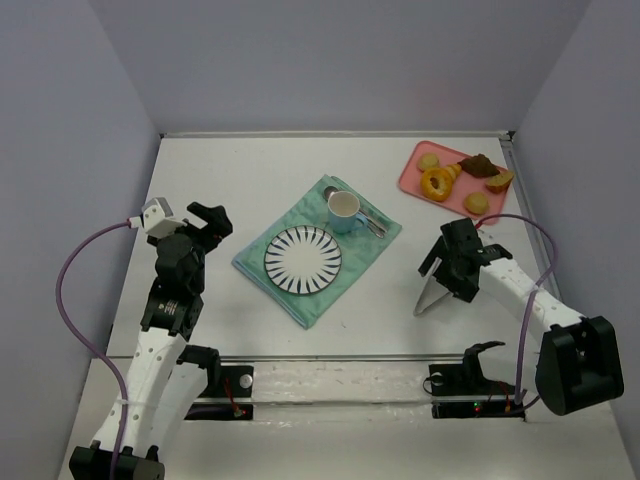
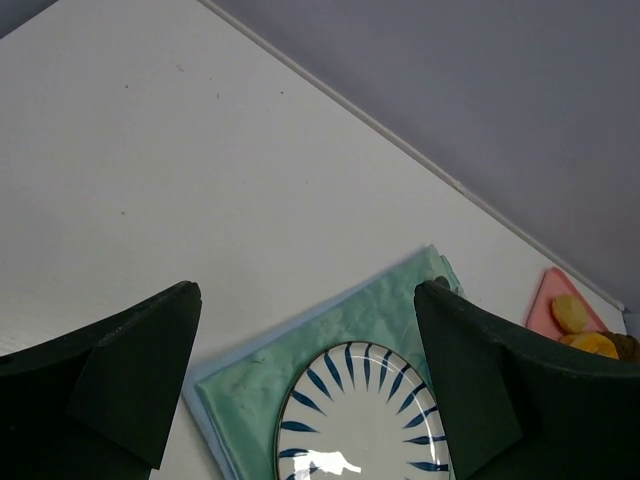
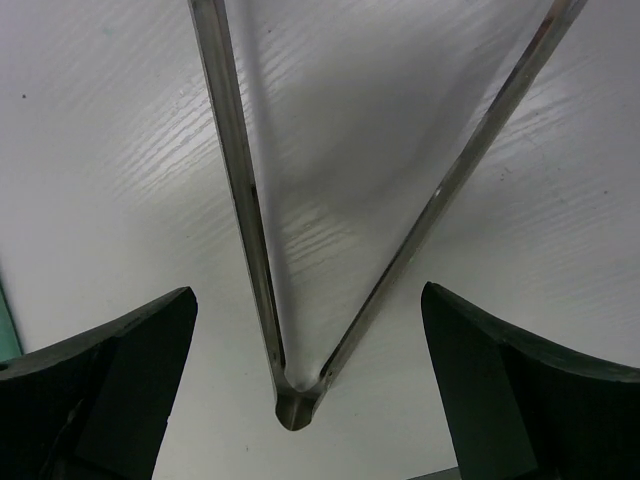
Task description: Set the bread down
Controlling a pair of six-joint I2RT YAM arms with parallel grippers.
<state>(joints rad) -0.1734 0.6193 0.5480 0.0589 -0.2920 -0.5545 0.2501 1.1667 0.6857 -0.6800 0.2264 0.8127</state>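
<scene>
The bread [image 1: 437, 183] is a golden-orange ring lying on a pink tray [image 1: 413, 181] at the far right. Metal tongs [image 1: 433, 294] lie flat on the table, spread in a V. In the right wrist view their hinge [image 3: 297, 400] points toward the camera. My right gripper [image 1: 447, 275] is open and empty. It hovers just above the tongs, with its fingers wide on either side of both arms [image 3: 307, 292]. My left gripper [image 1: 215, 222] is open and empty at the left, well away from the bread. In its wrist view it points toward the plate [image 2: 307, 288].
A white plate with blue stripes [image 1: 302, 259] sits on a green cloth [image 1: 260, 268] at the centre. A light-blue cup [image 1: 345, 210] and a spoon [image 1: 372, 222] are behind it. The tray also holds small yellow buns [image 1: 428, 161] and a brown piece [image 1: 480, 165]. Walls enclose the table.
</scene>
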